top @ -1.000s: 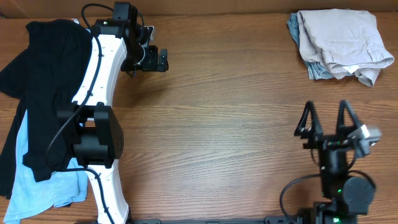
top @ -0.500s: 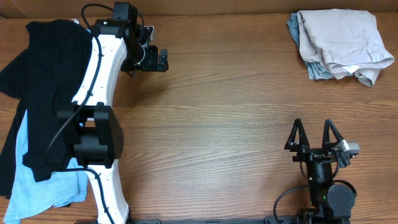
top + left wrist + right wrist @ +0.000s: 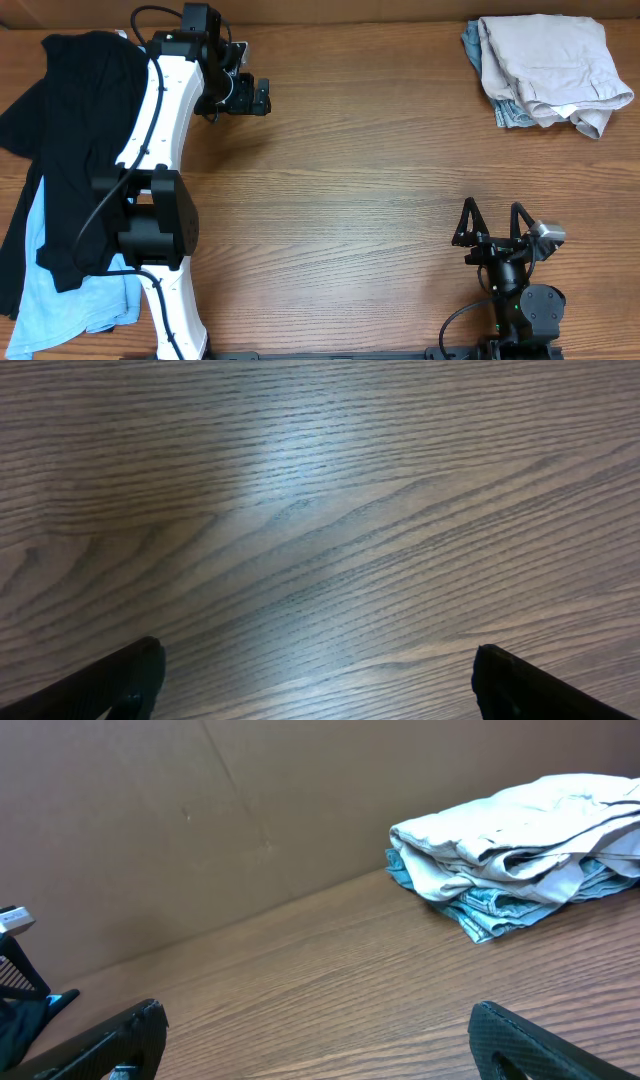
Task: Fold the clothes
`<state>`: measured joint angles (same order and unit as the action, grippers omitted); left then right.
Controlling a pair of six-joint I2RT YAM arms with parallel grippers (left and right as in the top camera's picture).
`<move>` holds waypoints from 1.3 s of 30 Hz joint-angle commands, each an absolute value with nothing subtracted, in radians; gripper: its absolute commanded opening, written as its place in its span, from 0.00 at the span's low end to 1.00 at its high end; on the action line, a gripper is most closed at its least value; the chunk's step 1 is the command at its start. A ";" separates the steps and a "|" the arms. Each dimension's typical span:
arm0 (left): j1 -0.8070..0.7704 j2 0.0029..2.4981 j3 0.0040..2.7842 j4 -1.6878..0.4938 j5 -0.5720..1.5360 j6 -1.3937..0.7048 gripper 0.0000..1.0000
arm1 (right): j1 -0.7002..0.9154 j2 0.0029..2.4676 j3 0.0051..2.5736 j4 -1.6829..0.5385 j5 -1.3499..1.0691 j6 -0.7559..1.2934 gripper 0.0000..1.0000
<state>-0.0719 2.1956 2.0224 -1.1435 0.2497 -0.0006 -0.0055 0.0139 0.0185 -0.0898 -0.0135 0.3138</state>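
Observation:
Folded beige khaki shorts [image 3: 552,62] lie on pale denim shorts [image 3: 478,52] at the table's far right; both show in the right wrist view, beige [image 3: 520,820] over denim [image 3: 500,905]. A black top [image 3: 70,140] lies over a light-blue shirt [image 3: 60,300] at the left edge. My left gripper [image 3: 250,97] is open and empty over bare wood at the far left, beside the black top; its view [image 3: 315,680] shows only table. My right gripper [image 3: 492,222] is open and empty near the front right [image 3: 315,1040].
A brown cardboard wall [image 3: 200,810] runs along the back of the wooden table [image 3: 350,180]. The white left arm [image 3: 160,120] stretches from the front edge up along the black top.
My right arm has pulled back toward the front edge and a little left, gripper still open. The left arm and the clothes have not moved.

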 commanded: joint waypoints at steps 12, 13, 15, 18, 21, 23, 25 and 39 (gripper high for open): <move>-0.073 2.190 2.038 -1.143 0.251 0.000 1.00 | 0.001 0.003 0.008 -0.084 -0.001 0.315 1.00; -0.073 2.190 2.038 -1.143 0.251 0.000 1.00 | 0.001 0.003 0.008 -0.084 -0.001 0.315 1.00; -0.073 2.190 2.038 -1.143 0.251 0.000 1.00 | 0.001 0.003 0.008 -0.084 -0.001 0.315 1.00; -0.073 2.190 2.038 -1.143 0.251 0.000 1.00 | 0.001 0.003 0.008 -0.084 -0.001 0.315 1.00; -0.073 2.190 2.038 -1.143 0.251 0.000 1.00 | 0.001 0.003 0.008 -0.084 -0.001 0.315 1.00; -0.073 2.190 2.038 -1.143 0.251 0.001 1.00 | 0.001 0.003 0.008 -0.084 -0.001 0.315 1.00; -0.073 2.190 2.038 -1.143 0.251 0.001 1.00 | 0.001 0.003 0.008 -0.084 -0.001 0.315 1.00; -0.078 2.074 2.030 -1.143 0.251 0.001 1.00 | 0.001 0.003 0.008 -0.084 -0.001 0.315 1.00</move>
<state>-0.0719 2.1849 2.0220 -1.1439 0.2497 -0.0006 -0.0055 0.0139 0.0185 -0.0895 -0.0109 0.3138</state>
